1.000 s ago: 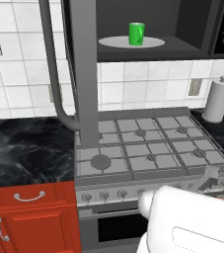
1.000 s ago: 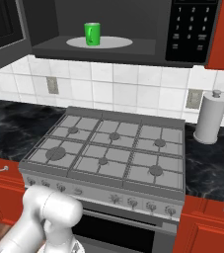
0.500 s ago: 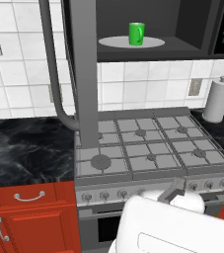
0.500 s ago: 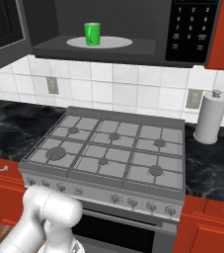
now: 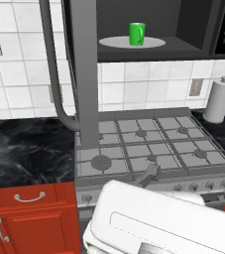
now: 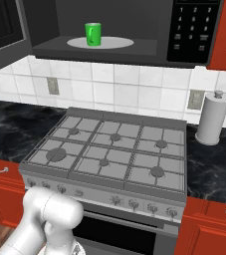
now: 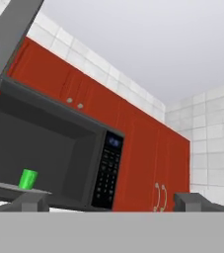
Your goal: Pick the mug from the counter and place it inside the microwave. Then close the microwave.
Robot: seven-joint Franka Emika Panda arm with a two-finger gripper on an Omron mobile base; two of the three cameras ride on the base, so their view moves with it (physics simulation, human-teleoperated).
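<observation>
The small green mug (image 5: 137,34) (image 6: 93,34) stands upright on the pale turntable (image 5: 115,43) inside the microwave (image 6: 134,52), handle to the right. The microwave door (image 5: 84,74) (image 6: 2,30) hangs wide open at the left, its curved grey handle (image 5: 54,79) facing out. In the hand view, my gripper (image 7: 114,203) is open with nothing between its fingertips (image 7: 32,201). It looks up from low down at the mug (image 7: 28,178), the open door (image 7: 5,44) and the keypad (image 7: 107,170). The black veined counter (image 5: 25,149) (image 6: 214,169) flanks the stove.
A grey gas stovetop (image 5: 148,144) (image 6: 114,149) lies below the microwave. A paper towel roll (image 5: 218,101) (image 6: 212,119) stands on the counter at the right. Red cabinets (image 7: 148,163) sit right of the microwave, and red drawers (image 5: 29,203) lie under the counter.
The arm's white body has swung left and closer across the bottom of the left base view. The mug, door and gripper opening are unchanged.
</observation>
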